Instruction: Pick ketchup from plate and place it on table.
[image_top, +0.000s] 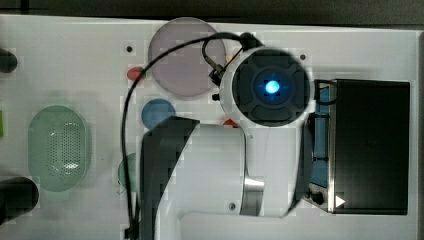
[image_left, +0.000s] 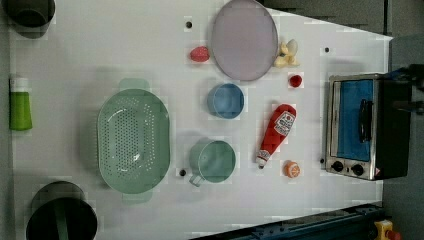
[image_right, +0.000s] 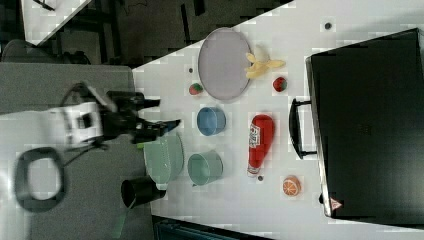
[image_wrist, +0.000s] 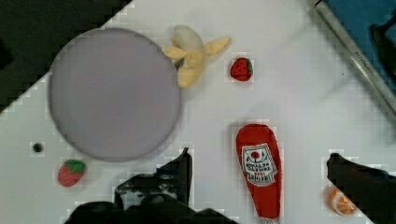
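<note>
The ketchup (image_left: 278, 131) is a red bottle with a whitish cap, lying flat on the white table (image_left: 100, 50) between the blue bowl and the oven. It lies off the pale lilac plate (image_left: 243, 39), which holds nothing. In the wrist view the ketchup (image_wrist: 258, 170) lies between the two dark fingers of my gripper (image_wrist: 259, 156), which is open and holds nothing. The plate (image_wrist: 114, 93) sits off to one side there. In the right view my gripper (image_right: 162, 114) hangs well above the table, with the ketchup (image_right: 260, 142) and plate (image_right: 223, 62) below. The top view shows the plate (image_top: 185, 55) partly under my arm.
A toaster oven (image_left: 357, 125) stands at the left view's right. A blue bowl (image_left: 226, 100), a green cup (image_left: 213, 161) and a green colander (image_left: 133, 140) sit mid-table. A banana (image_left: 286, 54), two strawberries (image_left: 199, 53) (image_left: 295, 80) and an orange slice (image_left: 292, 169) lie around the ketchup.
</note>
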